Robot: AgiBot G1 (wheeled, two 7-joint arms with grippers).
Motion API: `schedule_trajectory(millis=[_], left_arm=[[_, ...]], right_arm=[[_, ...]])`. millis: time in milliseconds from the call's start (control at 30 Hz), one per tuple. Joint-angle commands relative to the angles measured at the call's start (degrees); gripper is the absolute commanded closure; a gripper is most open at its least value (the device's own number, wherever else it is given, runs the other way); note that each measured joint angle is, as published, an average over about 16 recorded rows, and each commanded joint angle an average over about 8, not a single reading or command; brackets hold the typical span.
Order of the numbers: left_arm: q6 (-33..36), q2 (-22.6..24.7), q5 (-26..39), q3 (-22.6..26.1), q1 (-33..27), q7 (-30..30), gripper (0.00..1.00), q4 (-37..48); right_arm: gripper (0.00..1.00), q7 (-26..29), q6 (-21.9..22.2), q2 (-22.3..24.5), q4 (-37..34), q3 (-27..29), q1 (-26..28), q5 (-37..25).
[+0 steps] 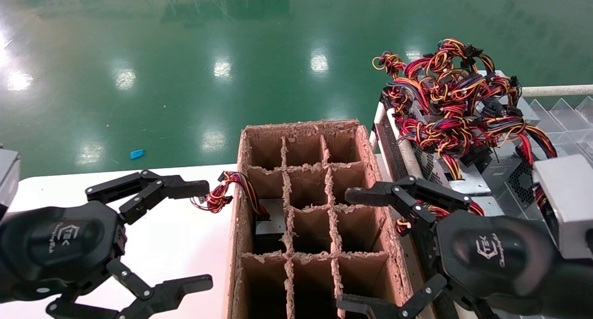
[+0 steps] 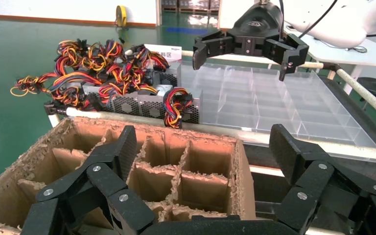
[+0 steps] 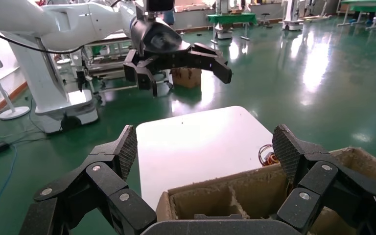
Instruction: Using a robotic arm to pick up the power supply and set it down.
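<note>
A silver-grey power supply (image 1: 271, 221) sits down in a left-column cell of the brown divided carton (image 1: 300, 124). Its red, yellow and black wires (image 1: 227, 189) hang over the carton's left wall. Several more power supplies (image 1: 495, 168) with tangled wire bundles lie on the rack to the right (image 2: 127, 103). My left gripper (image 1: 201, 235) hovers open over the white table left of the carton, holding nothing (image 2: 203, 147). At the carton's right edge my right gripper (image 1: 350, 250) is held open and empty, beside the pile (image 3: 205, 147).
A clear divided tray (image 2: 274, 103) lies to the right of the power supply pile on the rack. The white table (image 3: 200, 142) ends near the carton's far side, with green floor beyond. The carton's other cells show no contents.
</note>
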Motion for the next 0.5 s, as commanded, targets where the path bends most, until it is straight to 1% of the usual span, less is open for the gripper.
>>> schedule_trajectory(millis=[33, 500], left_arm=[[0.0, 0.0, 0.0, 0.0, 0.0, 0.0, 0.00, 0.0], [0.0, 0.0, 0.0, 0.0, 0.0, 0.0, 0.00, 0.0]], right_arm=[[0.00, 0.5, -0.3, -0.5, -0.1, 1.7, -1.8, 0.2], [0.00, 0.2, -0.1, -0.2, 0.0, 0.5, -0.5, 0.2]])
